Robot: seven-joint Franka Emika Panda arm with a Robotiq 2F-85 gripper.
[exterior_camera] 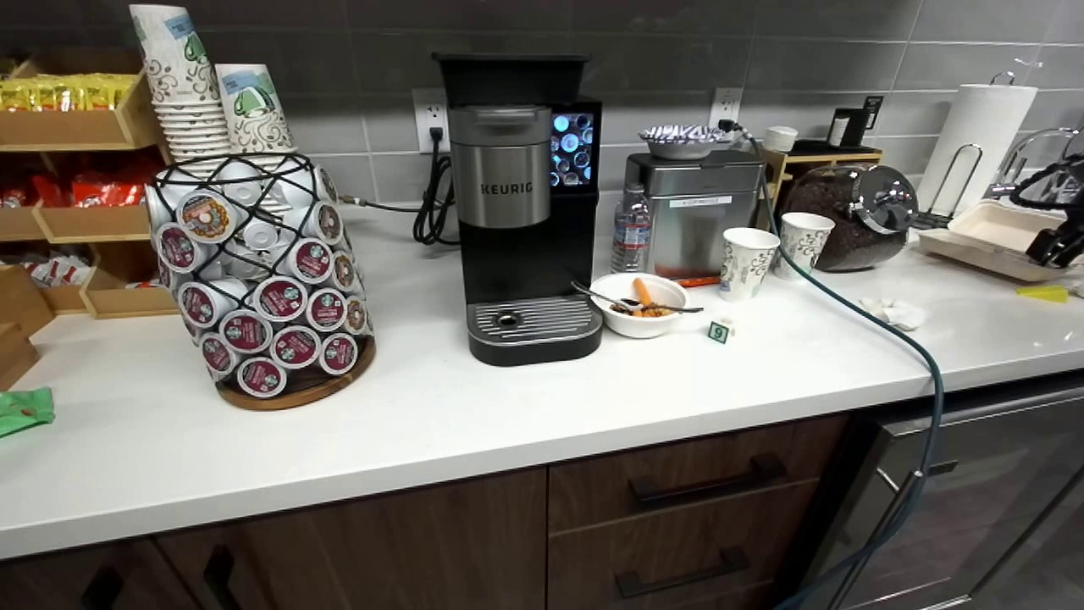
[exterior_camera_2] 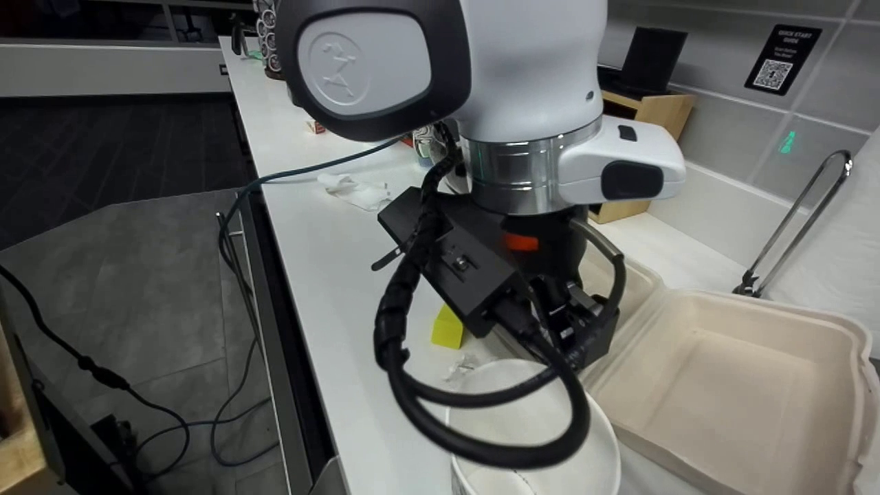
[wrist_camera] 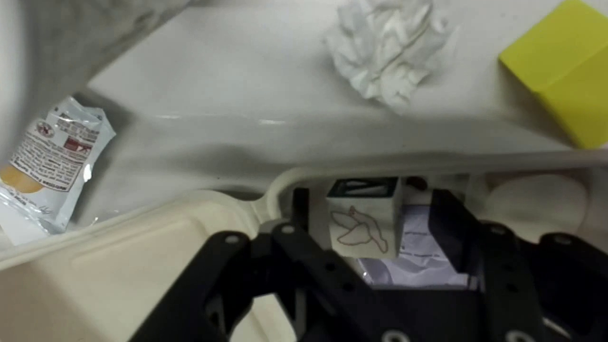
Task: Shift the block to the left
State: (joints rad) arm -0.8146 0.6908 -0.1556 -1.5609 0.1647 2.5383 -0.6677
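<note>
A white block (wrist_camera: 363, 223) with a bird drawing and a dark-framed top edge sits inside a beige clamshell container (wrist_camera: 156, 266), seen in the wrist view. My gripper (wrist_camera: 371, 203) is open around it, one finger on each side, with gaps visible on both sides. In an exterior view the gripper (exterior_camera: 1054, 246) shows at the right edge by the container (exterior_camera: 991, 241). In an exterior view the arm and cables hide the fingers and the white block; the container's other half (exterior_camera_2: 749, 385) lies open. A yellow block (wrist_camera: 560, 71) stands outside the rim, also in both exterior views (exterior_camera_2: 448, 328) (exterior_camera: 1043, 293).
A purple packet (wrist_camera: 422, 247) lies beside the white block. Crumpled paper (wrist_camera: 394, 52) and a snack packet (wrist_camera: 52, 156) lie outside the container. A large paper cup (exterior_camera_2: 536, 433) stands close by. A cable (exterior_camera: 923, 356) crosses the counter. A small "9" block (exterior_camera: 718, 331) lies near a bowl (exterior_camera: 639, 326).
</note>
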